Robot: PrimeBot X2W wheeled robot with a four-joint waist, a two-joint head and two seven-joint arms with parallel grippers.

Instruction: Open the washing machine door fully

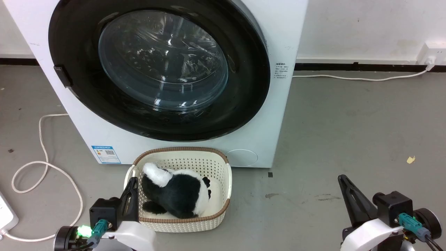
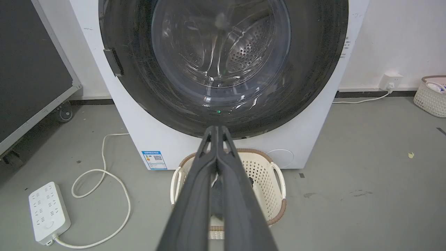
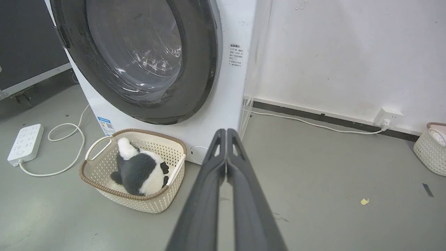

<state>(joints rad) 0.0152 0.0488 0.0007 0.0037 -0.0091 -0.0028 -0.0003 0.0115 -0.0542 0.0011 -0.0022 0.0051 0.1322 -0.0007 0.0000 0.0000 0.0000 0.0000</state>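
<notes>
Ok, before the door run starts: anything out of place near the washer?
Nothing damaged. A basket holding a plush panda sits right under the shut washing machine door, and a loose white cable loops across the floor.

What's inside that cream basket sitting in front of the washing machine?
A black-and-white plush toy lies in the basket, covering much of its floor. Anything beneath the toy is hidden by it.

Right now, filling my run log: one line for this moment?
washing machine door closed, untouched | left gripper shut, empty | right gripper shut, empty
</notes>
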